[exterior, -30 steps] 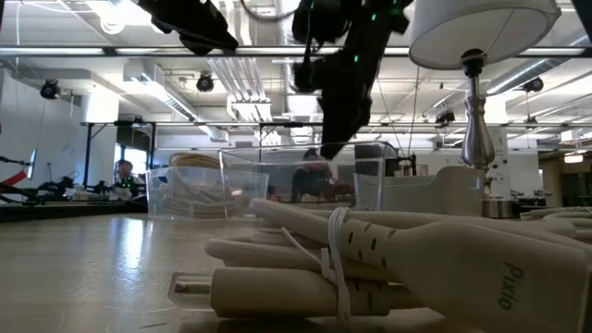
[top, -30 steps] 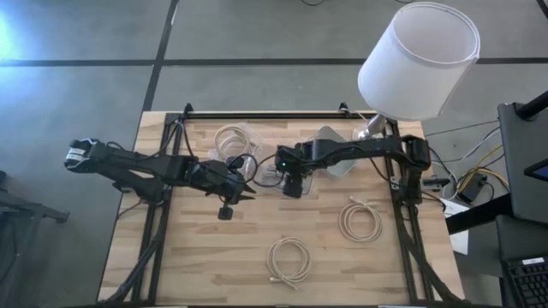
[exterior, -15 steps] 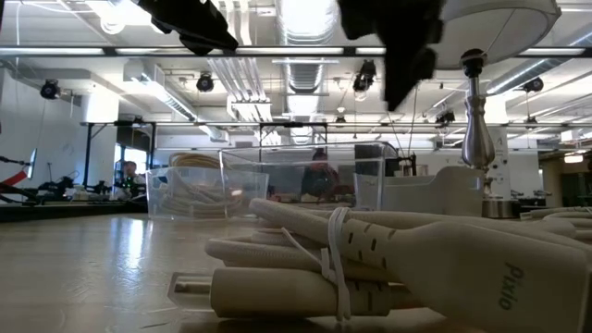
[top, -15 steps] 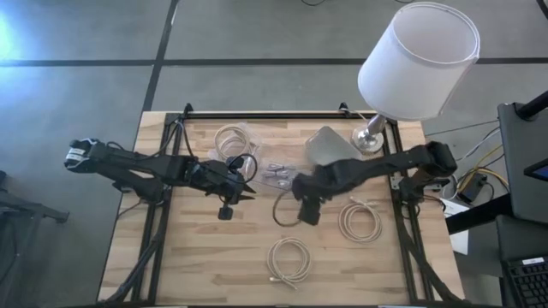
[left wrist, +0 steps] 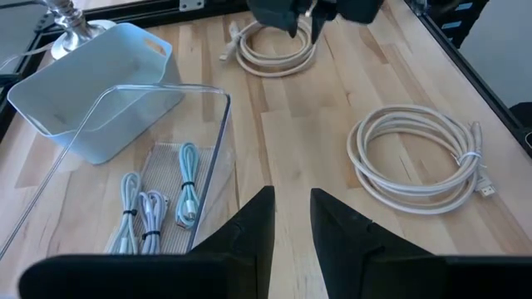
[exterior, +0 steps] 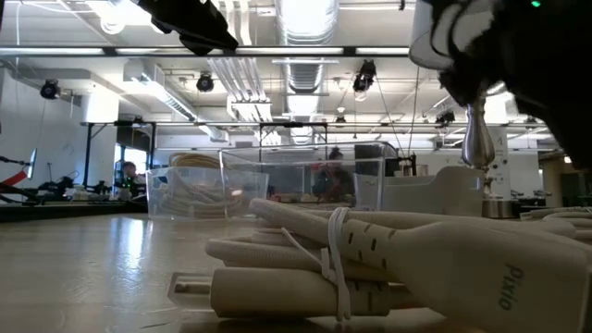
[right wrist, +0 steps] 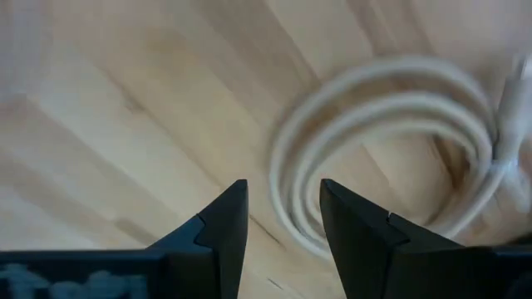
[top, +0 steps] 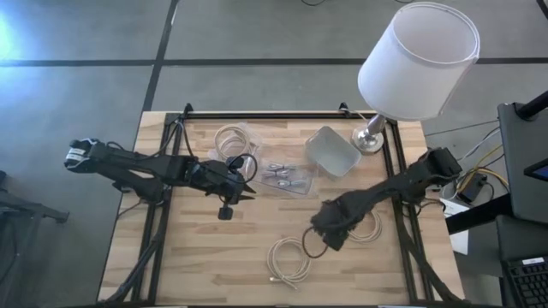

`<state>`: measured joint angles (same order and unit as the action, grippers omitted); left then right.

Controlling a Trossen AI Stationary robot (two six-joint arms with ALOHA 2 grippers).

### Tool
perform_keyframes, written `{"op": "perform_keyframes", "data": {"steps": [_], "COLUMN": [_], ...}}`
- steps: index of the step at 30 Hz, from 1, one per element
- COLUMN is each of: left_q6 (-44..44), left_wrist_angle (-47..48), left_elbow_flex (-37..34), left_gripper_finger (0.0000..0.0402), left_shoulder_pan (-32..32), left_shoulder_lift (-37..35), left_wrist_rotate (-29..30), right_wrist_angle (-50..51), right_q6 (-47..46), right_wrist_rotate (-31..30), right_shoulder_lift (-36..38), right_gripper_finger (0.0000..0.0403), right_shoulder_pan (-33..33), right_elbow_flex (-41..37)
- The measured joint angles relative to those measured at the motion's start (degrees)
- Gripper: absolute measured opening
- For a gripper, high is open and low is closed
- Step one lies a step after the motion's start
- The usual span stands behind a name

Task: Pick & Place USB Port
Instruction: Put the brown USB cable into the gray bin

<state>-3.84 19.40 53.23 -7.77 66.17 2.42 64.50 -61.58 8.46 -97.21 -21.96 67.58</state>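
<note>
Right end effector, fingers apart and empty, hovers just right of the coiled USB cable on the near bench. Left end effector waits far-left, fingers slightly apart, empty.

Grey concrete floor all around my wooden table; behind it, a big workshop with ceiling ducts, maybe a person seated.

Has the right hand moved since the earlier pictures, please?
Yes. In the high view the right hand has swung away from the clear tray, toward the coiled cable near the table's front edge.
</note>
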Motion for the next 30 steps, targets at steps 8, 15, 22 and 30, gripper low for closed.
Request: {"op": "perform_keyframes", "data": {"steps": [8,15,22,30], "left_q6": [1.0,1.2,1.6,1.6], "left_wrist_angle": [-0.1,-0.4,-0.5,-0.5], "left_elbow_flex": [0.0,0.0,0.0,0.0], "left_gripper_finger": [0.008,0.008,0.008,0.008], "left_shoulder_pan": [0.0,0.0,0.0,0.0], "left_shoulder_lift": [0.0,0.0,0.0,0.0], "left_wrist_rotate": [0.0,0.0,0.0,0.0], "right_wrist_angle": [-6.3,-8.6,-12.0,-12.1], "right_q6": [-5.2,-6.1,-6.5,-4.4], "right_wrist_rotate": [6.8,6.7,7.3,8.2], "right_shoulder_lift": [0.0,-0.1,-0.2,0.0], "right_gripper_finger": [0.0139,0.0132,0.0133,0.0151], "right_shoulder_pan": [-2.1,-2.1,-2.1,-2.6], "right_elbow_flex": [-9.1,-12.8,-13.8,-11.8]}}
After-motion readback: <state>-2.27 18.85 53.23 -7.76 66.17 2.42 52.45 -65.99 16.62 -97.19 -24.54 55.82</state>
